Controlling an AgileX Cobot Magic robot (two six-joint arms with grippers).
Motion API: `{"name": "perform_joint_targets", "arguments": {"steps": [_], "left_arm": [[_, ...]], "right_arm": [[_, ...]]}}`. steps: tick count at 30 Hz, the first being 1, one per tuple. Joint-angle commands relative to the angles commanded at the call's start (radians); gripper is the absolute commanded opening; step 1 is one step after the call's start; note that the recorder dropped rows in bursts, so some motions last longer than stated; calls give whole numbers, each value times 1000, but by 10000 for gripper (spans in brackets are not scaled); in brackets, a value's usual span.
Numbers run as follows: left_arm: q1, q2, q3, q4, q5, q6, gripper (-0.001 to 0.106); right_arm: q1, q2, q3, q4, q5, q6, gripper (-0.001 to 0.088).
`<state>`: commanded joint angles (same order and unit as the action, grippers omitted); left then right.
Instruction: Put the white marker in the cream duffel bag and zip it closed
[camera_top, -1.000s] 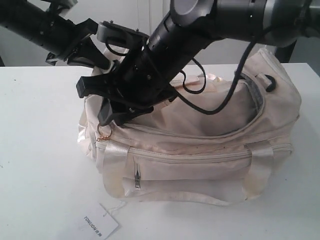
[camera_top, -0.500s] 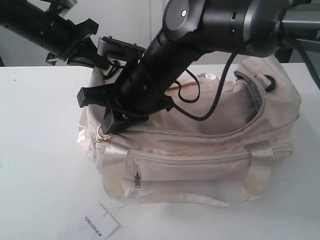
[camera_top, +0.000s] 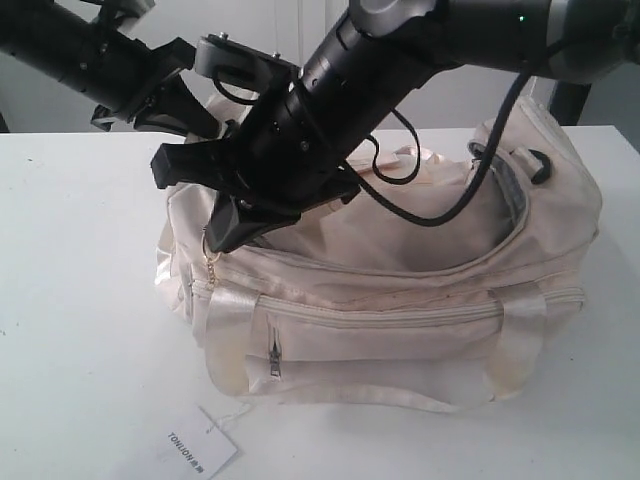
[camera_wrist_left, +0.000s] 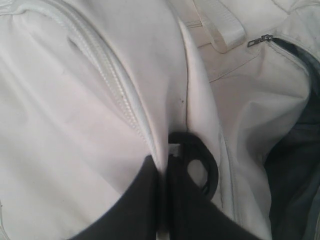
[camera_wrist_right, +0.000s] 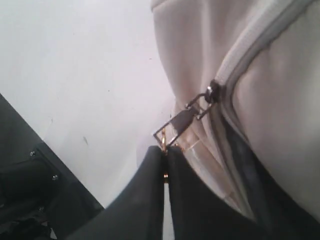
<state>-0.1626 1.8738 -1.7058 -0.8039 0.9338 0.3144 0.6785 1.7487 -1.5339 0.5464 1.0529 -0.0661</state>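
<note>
Right claw (camera_wrist_right: 165, 152) pinched shut on gold ring zipper pull (camera_wrist_right: 167, 134); left claw (camera_wrist_left: 162, 161) clamps fold of large cream fabric duffel bag (camera_top: 400, 320). Drag along curved zipper track (camera_top: 420, 272), left anchoring taut.

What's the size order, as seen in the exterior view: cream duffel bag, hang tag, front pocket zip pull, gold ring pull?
1. cream duffel bag
2. white hang tag
3. front pocket zip pull and gold ring pull: they look about alike and the ring is partly hidden, so not ranked.
</note>
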Motion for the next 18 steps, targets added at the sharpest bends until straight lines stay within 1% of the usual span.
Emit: {"name": "perform_joint_targets", "arguments": {"steps": [10, 14, 18], "left_arm": [[0, 0, 0, 3, -5, 0, 0], [0, 0, 0, 9, 1, 4, 0], [0, 0, 0, 44, -2, 4, 0]], "right_arm": [[0, 6, 2, -11, 128, -46, 0], [0, 6, 2, -61, 168, -46, 0], [0, 6, 2, -127, 168, -58, 0]]}}
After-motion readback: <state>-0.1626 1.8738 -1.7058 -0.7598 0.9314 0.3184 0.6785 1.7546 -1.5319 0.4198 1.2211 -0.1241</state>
